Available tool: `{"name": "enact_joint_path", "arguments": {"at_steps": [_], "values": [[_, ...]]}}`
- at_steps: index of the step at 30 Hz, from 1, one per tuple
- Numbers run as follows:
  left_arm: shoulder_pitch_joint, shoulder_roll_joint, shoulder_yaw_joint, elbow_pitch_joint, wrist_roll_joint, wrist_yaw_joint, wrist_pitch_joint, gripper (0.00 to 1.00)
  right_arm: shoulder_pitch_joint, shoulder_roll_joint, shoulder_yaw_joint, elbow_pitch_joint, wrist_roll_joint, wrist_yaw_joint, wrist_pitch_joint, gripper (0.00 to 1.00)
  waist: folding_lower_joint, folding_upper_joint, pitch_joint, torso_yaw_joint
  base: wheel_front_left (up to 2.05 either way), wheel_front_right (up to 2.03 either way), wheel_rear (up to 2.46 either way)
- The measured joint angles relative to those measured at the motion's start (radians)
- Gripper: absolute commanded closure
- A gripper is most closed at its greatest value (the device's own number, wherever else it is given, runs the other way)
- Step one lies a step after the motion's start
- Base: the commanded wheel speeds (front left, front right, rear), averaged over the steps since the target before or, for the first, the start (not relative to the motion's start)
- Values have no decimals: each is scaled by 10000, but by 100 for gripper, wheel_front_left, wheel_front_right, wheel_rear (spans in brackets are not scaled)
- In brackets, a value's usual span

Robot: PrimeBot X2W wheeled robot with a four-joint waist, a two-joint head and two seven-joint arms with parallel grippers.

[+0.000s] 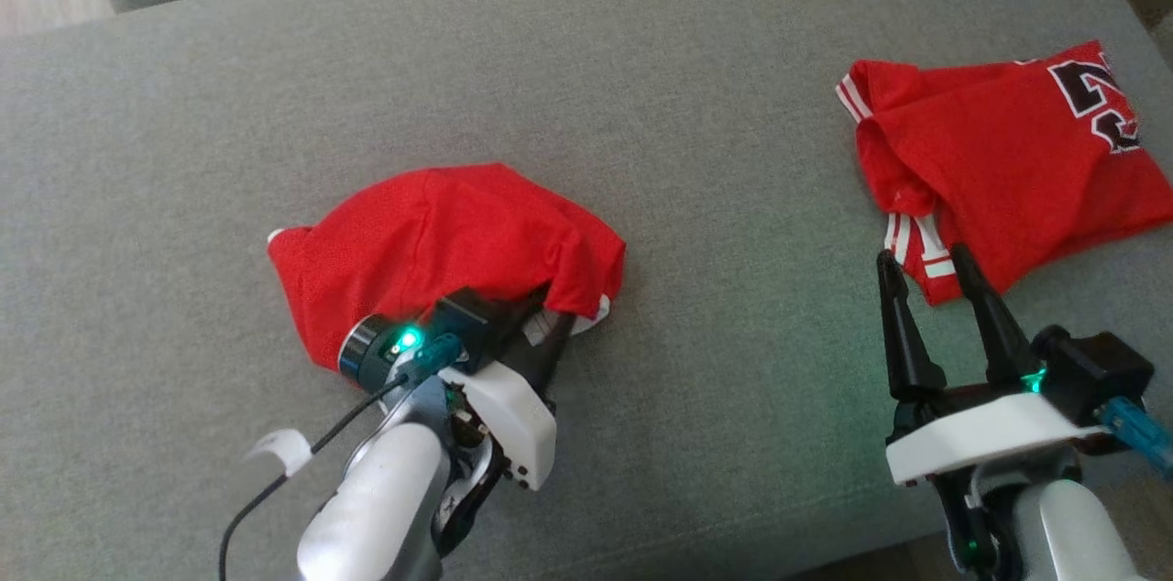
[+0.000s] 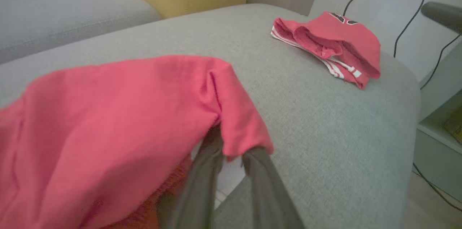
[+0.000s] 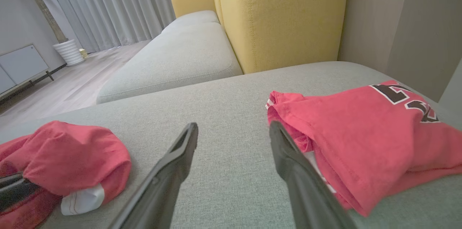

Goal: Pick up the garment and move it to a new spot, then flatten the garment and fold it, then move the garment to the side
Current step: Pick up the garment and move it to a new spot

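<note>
Red mesh garment [image 1: 440,233] — rumpled on woven cushion [image 1: 641,59].

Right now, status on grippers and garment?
Left gripper at edge of crumpled red garment, fingers under cloth, grip unclear. Right gripper open, empty, by folded jersey. Bare cushion between the two.

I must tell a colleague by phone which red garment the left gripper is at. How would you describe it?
Two red garments lie on the wide grey cushion. The one meant is the crumpled heap on the robot's left, with the left gripper tucked under its near edge. Unlike the folded jersey on the right, it shows no black lettering.
</note>
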Motion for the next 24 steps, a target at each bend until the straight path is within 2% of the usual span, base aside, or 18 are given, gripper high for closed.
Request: {"name": "enact_joint_path", "arguments": {"at_steps": [1, 2, 6, 12, 22, 23, 24], "values": [[-54, -6, -59, 163, -12, -17, 12, 44, -23, 0, 2, 29, 21, 0, -12, 0, 0, 0, 47, -32, 0, 0, 0], [-90, -4, -104, 280, -13, -36, -2, 0, -48, 0, 2, 50, 56, 0, -61, 0, 0, 0, 74, -46, 0, 0, 0], [-162, -10, -222, 336, -71, -23, -389, 0, -70, 0, -25, 167, 81, 0, -86, 0, 0, 0, 14, 103, 0, 0, 0], [509, 75, 288, -713, -525, 426, -1037, 0, -66, 0, -98, 190, 8, 0, -82, 0, 0, 0, -325, 649, 0, 0, 0], [1760, 583, 1808, -2366, -968, 1707, -1452, 0, 6, 0, -318, 121, -192, 0, 75, 0, 0, 0, -884, 1620, 0, 0, 0], [1760, 583, 1808, -2366, -968, 1707, -1452, 0, 6, 0, -318, 121, -192, 0, 75, 0, 0, 0, -884, 1620, 0, 0, 0], [1859, 736, 2180, -2510, -1072, 1914, -1526, 0, 51, 0, -339, 71, -199, 0, 151, 0, 0, 0, -1007, 1780, 0, 0, 0]]}}
